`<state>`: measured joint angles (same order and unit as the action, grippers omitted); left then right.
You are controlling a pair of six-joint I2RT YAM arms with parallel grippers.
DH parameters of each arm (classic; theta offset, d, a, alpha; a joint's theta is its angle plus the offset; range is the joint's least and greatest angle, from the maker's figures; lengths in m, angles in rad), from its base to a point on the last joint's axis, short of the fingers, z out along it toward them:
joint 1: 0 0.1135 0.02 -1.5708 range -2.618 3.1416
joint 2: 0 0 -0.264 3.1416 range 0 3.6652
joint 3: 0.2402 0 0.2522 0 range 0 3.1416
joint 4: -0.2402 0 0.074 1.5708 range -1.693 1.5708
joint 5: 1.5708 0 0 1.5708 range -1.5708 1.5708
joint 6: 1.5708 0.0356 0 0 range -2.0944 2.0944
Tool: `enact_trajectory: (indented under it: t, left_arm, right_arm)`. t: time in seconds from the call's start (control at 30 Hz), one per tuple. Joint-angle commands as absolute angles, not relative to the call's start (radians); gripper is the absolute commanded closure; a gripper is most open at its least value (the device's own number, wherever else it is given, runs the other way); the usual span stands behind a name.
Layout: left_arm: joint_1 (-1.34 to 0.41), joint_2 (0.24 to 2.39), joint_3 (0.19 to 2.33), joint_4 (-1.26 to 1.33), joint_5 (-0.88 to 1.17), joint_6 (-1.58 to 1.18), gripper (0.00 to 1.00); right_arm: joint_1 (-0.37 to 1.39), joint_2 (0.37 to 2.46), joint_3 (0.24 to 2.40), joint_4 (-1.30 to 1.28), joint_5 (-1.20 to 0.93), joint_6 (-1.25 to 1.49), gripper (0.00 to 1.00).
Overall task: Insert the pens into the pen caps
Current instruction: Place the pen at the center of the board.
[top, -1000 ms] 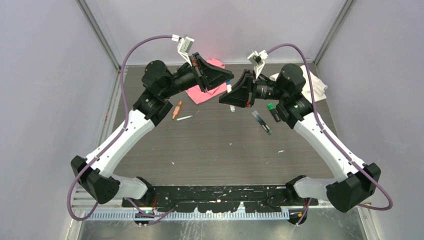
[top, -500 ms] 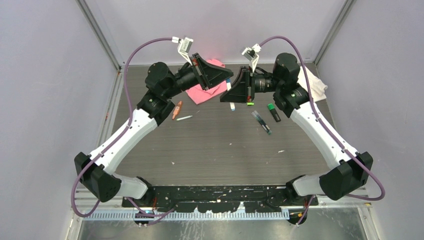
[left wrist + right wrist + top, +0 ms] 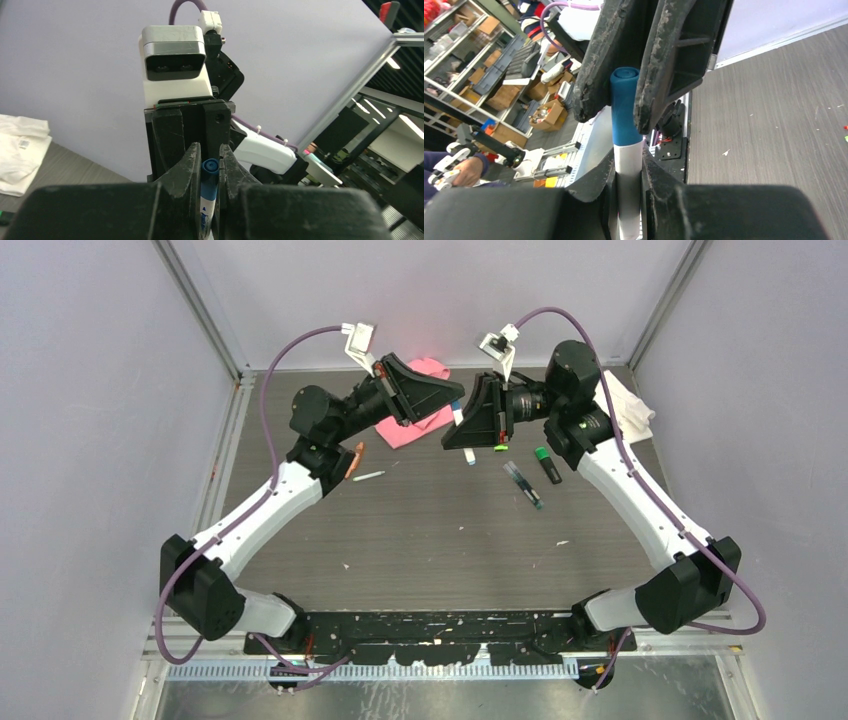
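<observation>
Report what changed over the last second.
The right arm swung its elbow toward the far wall, which turned the right gripper in place and uncovered a green cap. The left arm drew its elbow nearer. Nothing was grasped or released. The left gripper and the right one stay shut on the blue-capped white pen. Everything lying loose kept its place.

A blue cap (image 3: 625, 107) on a white pen (image 3: 629, 175); pink cloth (image 3: 405, 428), orange pen (image 3: 353, 462), dark grey streaked table (image 3: 430, 540).
</observation>
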<state>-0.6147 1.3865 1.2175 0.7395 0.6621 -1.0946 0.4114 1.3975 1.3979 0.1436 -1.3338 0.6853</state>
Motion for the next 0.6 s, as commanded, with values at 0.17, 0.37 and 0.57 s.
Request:
enact_trajectory:
  t: [0.17,0.37,0.57]
  left_arm:
    - [-0.692,1.417,1.16,0.484,1.19,-1.114,0.99]
    - [-0.648,1.386,1.212,0.245,0.974,-0.972,0.96]
    - [-0.572,1.291,1.187,0.377,0.691,-1.044,0.61]
  right_arm:
    - [0.366,1.404,1.542,0.32,-1.063,0.65,0.99]
    - [0.374,1.385,1.532,0.091,-1.042,0.435,0.99]
    - [0.388,1.331,1.423,-0.183,-1.053,0.177,0.99]
